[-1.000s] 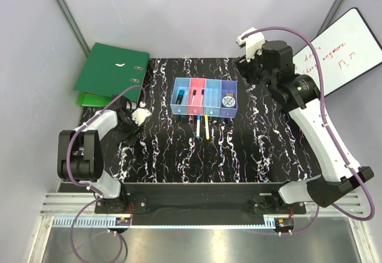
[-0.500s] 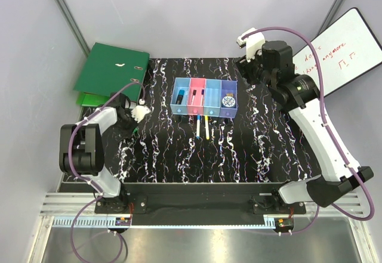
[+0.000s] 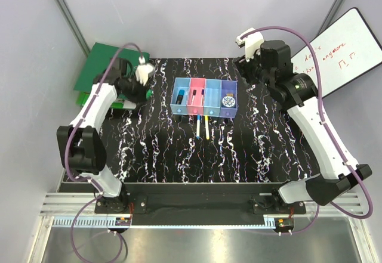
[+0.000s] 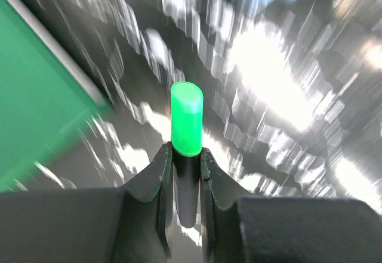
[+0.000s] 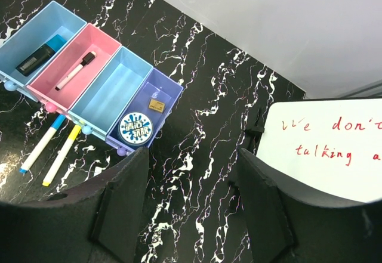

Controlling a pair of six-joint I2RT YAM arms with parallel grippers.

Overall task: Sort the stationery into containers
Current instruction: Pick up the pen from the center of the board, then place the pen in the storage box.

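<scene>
My left gripper (image 4: 186,155) is shut on a black marker with a green cap (image 4: 186,120) and holds it above the table; in the top view this gripper (image 3: 142,92) is by the binder's near corner, left of the bins. The four joined containers (image 3: 205,109) stand mid-table. The left blue bin (image 5: 57,18) holds a black-and-blue item (image 5: 37,57). The pink bin (image 5: 110,45) holds a white pen (image 5: 74,72). The violet bin (image 5: 170,87) holds the round disc (image 5: 136,130) and a small tan piece (image 5: 157,104). A blue-tipped pen (image 5: 40,144) and a yellow pen (image 5: 61,154) lie in front of the bins. My right gripper (image 5: 194,200) is open and empty, high to the right of the bins.
The green ring binder (image 3: 110,66) lies at the back left, and also shows in the left wrist view (image 4: 36,114). A whiteboard with red writing (image 3: 343,51) leans at the back right. Grey walls close the table in behind and at both sides.
My left gripper has risen from the table's left side and swung back toward the binder's corner with the green marker in it. The right arm has not moved.
</scene>
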